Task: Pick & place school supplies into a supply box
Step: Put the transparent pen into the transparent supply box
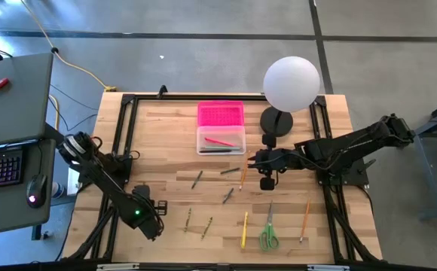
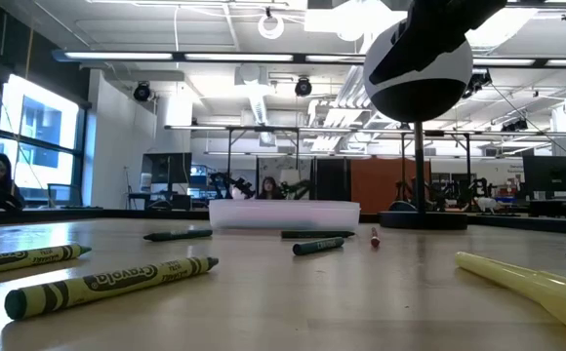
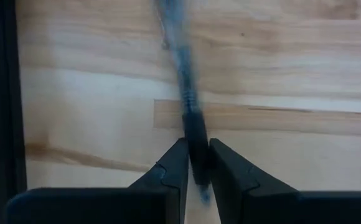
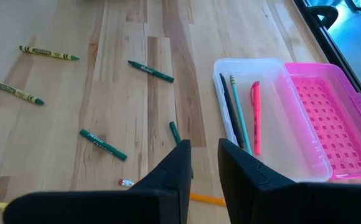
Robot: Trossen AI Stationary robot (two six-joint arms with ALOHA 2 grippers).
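The supply box (image 1: 221, 140) is open on the far middle of the table, its pink lid (image 1: 221, 114) laid back; in the right wrist view the clear tray (image 4: 274, 134) holds a dark pencil, a green pencil and a red pen (image 4: 256, 115). Crayons, pencils and green-handled scissors (image 1: 269, 232) lie loose on the wood. My right gripper (image 4: 204, 152) is open and hovers near the box over an orange pencil (image 4: 208, 200), touching nothing. My left gripper (image 3: 197, 149), at the near left (image 1: 152, 213), is shut on a dark pen (image 3: 182, 74). My left gripper pinches the dark pen between its two fingers at one end (image 3: 196, 130). The pen runs on along the line of the fingers, past their tips, and shows blurred against the wood beyond. Whether its other end touches the table, I cannot tell.
A white globe lamp (image 1: 291, 83) stands just right of the box, its dark base (image 1: 276, 120) close to my right arm. Green crayons (image 4: 103, 144) and yellow-green ones (image 4: 14, 91) lie scattered mid-table. A yellow pencil (image 1: 244, 229) and another orange pencil (image 1: 305, 220) lie near the front edge.
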